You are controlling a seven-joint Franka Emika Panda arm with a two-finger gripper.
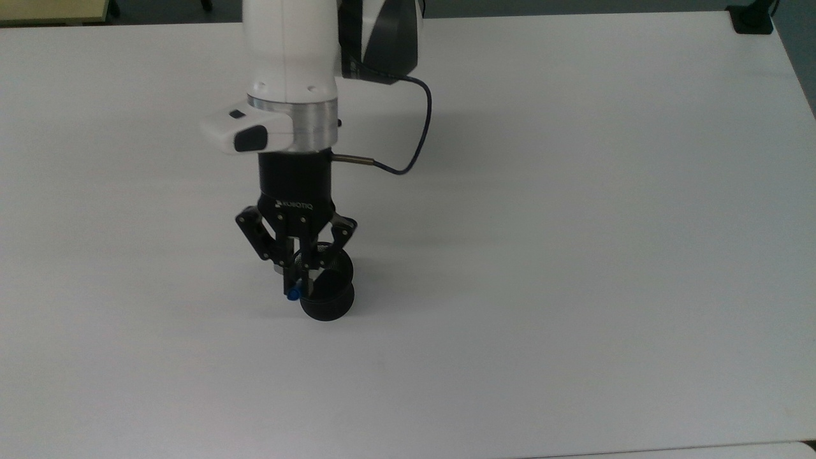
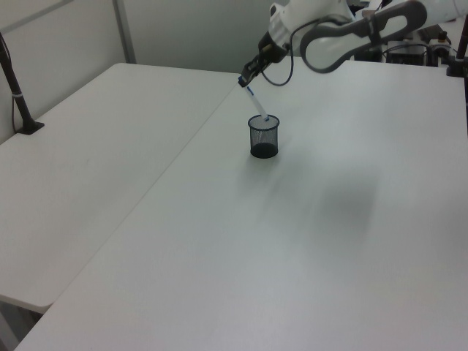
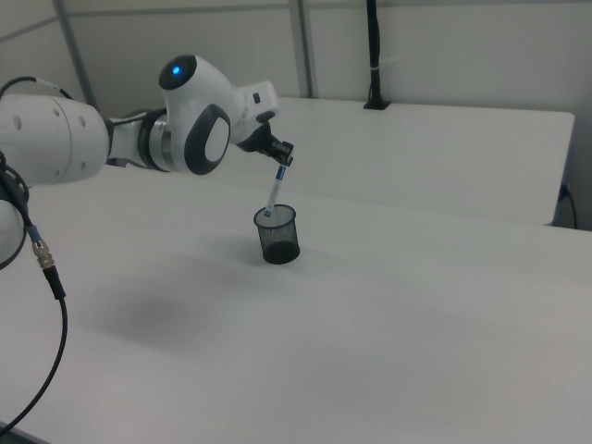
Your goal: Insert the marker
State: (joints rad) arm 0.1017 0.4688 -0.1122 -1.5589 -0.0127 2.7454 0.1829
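Right view: gripper point(image 3: 283, 163) clamps the tilted marker point(image 3: 274, 192), lower tip at the mesh cup point(image 3: 277, 235) rim.

A white tabletop point(image 1: 574, 255) is seen from above. A black mesh cup point(image 1: 328, 305) is placed on it, a little to the top view's left of the middle. The gripper point(image 1: 297, 288) is held over the cup's rim, and its jaws are closed on the marker point(image 1: 293, 294), of which a small blue end is seen below them. A dark cable point(image 1: 408, 146) is attached to the wrist.
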